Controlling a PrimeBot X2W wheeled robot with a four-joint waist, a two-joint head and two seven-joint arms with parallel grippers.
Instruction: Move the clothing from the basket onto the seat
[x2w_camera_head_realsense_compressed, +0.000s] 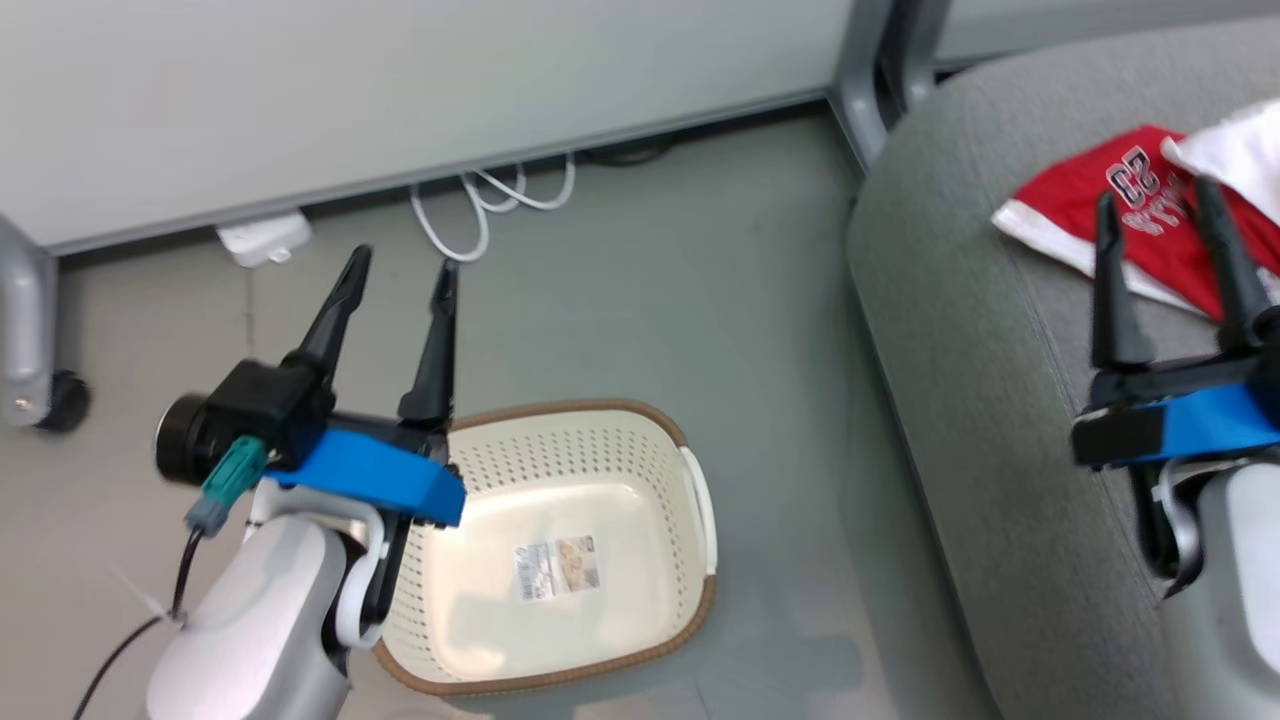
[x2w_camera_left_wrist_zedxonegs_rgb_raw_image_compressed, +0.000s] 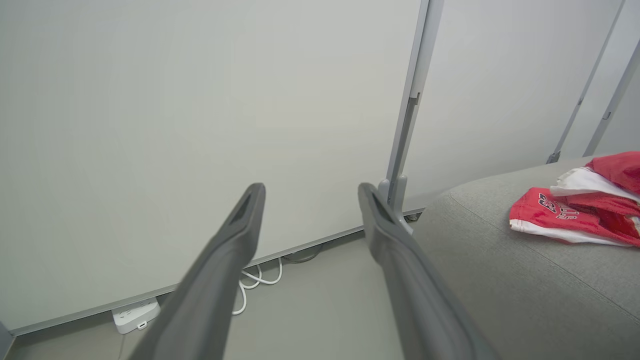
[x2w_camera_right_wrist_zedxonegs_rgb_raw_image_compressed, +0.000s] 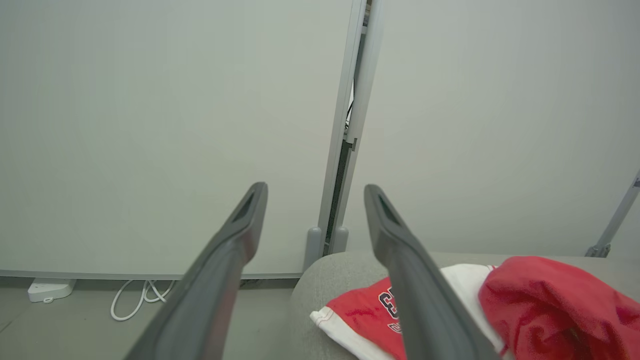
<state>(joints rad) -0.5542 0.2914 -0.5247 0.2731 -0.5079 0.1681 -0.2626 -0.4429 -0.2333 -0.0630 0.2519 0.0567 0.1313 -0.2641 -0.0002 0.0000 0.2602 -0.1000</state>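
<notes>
Beside the basket (x2w_camera_head_realsense_compressed: 600, 408), left end effector (x2w_camera_head_realsense_compressed: 403, 262) gapes wide, empty; right end effector (x2w_camera_head_realsense_compressed: 1153, 193) likewise.

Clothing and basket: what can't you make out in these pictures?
- Head view: the clothing runs off the right edge, and the right claw covers parts of it.
- Right wrist view: a finger hides part of the lettering.
- Head view: the sticker inside the basket is too small to read.

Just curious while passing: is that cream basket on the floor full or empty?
Empty: the basket shows its bare bottom and a label; the red clothing lies on the seat.
</notes>
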